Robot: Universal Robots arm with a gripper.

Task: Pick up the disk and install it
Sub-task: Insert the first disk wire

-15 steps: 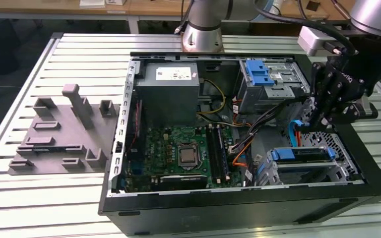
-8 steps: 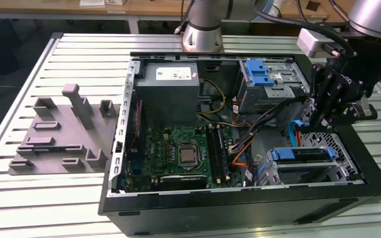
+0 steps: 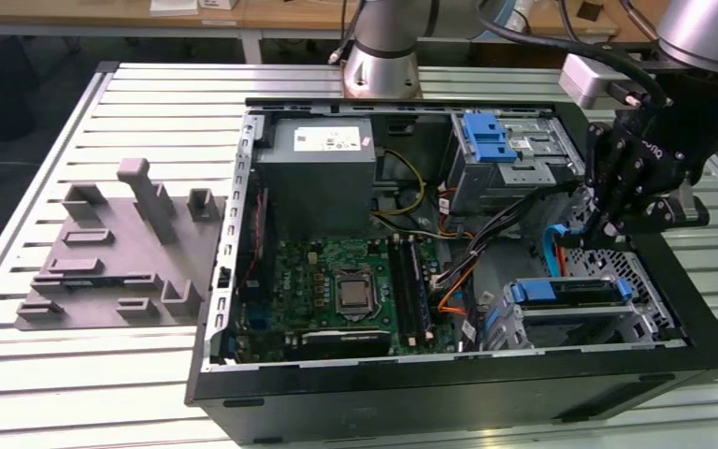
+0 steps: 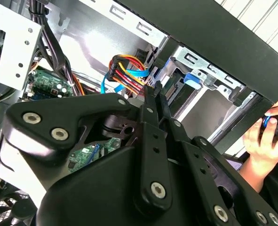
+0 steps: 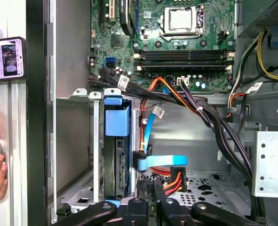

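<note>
1. Case [image 3: 459, 393] lies open on its side on a slatted table [image 3: 35, 374]. Its black walls rim the inside, and the cage [image 3: 639, 323] sits hard against the corner at the exterior view's right.
2. Room there is tight. Cables [image 3: 496, 224] run from the motherboard [image 3: 334, 281] past the cage, and an orange, red and blue bundle [image 5: 169, 169] lies just beside the gripper tips.
3. Disk [image 3: 571, 292] is in the cage, standing on edge [image 5: 116, 165]. Its long axis runs across the exterior view, with its blue end [image 5: 116, 120] towards the motherboard.
4. Gripper [image 3: 598, 229] hangs inside the case, just beside the disk. Its fingers [image 4: 150, 108] are closed on something thin between them.
5. Hand [image 4: 263, 139] rests outside the case wall.
</note>
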